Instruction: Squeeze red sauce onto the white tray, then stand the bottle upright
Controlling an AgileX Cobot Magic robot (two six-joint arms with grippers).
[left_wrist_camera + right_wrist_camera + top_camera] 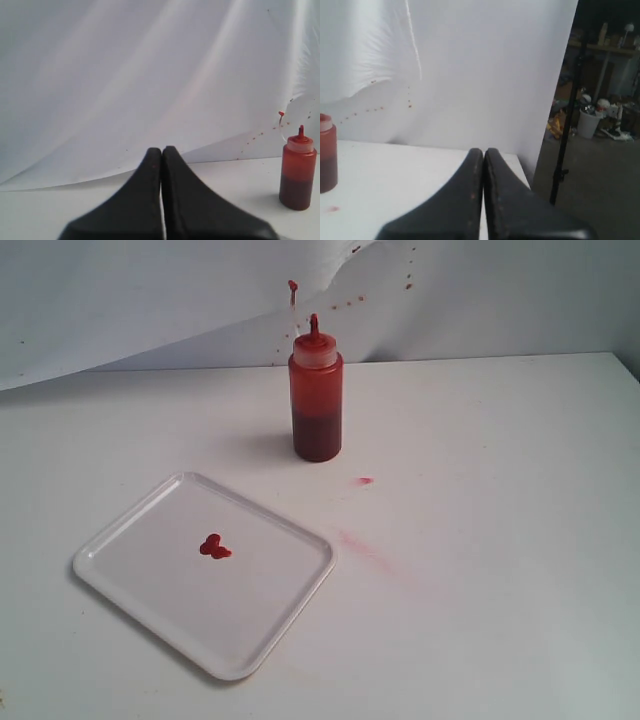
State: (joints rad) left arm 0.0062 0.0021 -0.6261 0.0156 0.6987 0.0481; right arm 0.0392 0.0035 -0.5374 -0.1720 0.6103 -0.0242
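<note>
Red bottle (316, 400) vertical, nozzle up; left end effector (161, 150), right end effector (483, 151) closed, empty.

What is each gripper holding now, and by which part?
Nothing. The left gripper and right gripper are shut, empty; the bottle stands free on the table.

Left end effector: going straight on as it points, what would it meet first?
Ahead of the left end effector, probably the white backdrop sheet; the bottle stands aside. Depth is unclear.
</note>
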